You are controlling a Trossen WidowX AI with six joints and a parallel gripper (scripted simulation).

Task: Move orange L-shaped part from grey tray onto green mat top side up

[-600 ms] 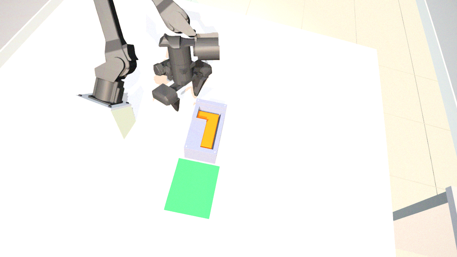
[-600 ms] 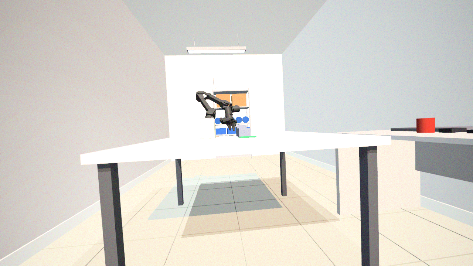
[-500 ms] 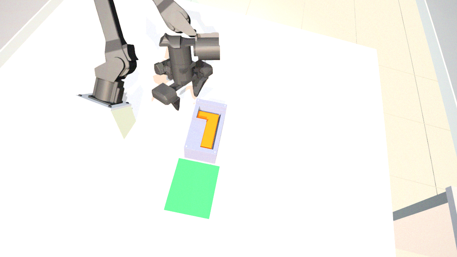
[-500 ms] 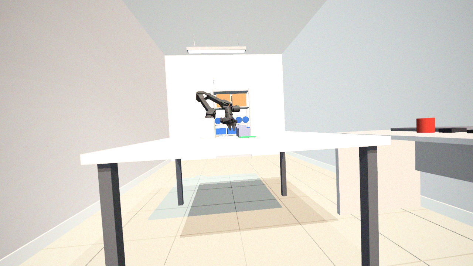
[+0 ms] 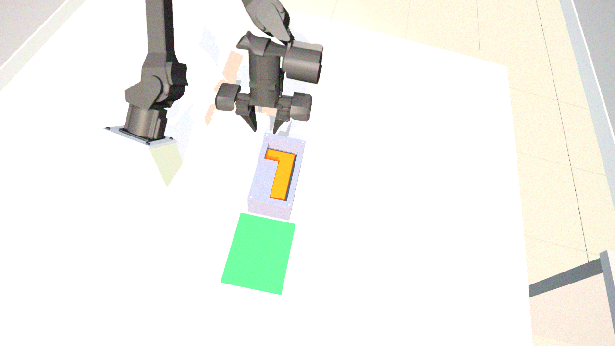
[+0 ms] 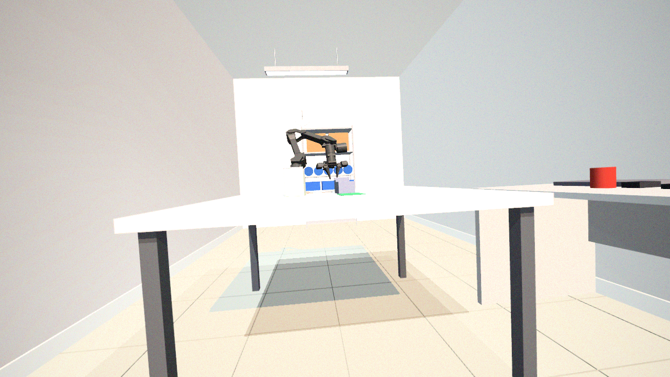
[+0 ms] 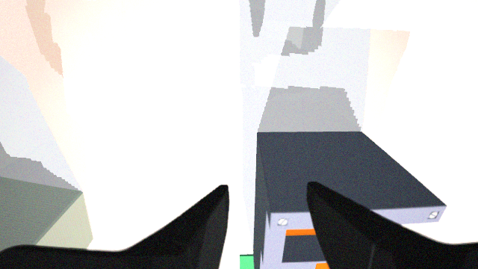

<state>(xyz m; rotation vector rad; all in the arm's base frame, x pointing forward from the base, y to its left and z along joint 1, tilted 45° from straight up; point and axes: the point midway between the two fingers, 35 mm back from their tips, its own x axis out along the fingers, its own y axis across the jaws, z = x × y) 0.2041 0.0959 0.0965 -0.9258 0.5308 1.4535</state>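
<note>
An orange L-shaped part (image 5: 283,176) lies in the pocket of the grey tray (image 5: 262,180) (image 6: 345,186) (image 7: 317,168), its L-shaped end toward the arm. It shows no clear tilt. In the wrist view only bits of the part (image 7: 300,232) show; the right finger hides some of it. My gripper (image 5: 265,131) (image 6: 333,177) (image 7: 267,184) is partly open with nothing between its fingers. It hangs above table level at the tray's arm-side end, a little left of its middle. The green mat (image 5: 258,253) (image 6: 351,193) (image 7: 246,261) lies flat beyond the tray's other end.
A pale block (image 5: 166,163) (image 7: 67,224) stands left of the tray, under a plate with the base of my own arm. My arm (image 5: 264,73) rises from there and bends over toward the tray. A red cylinder (image 6: 603,177) stands on the side bench.
</note>
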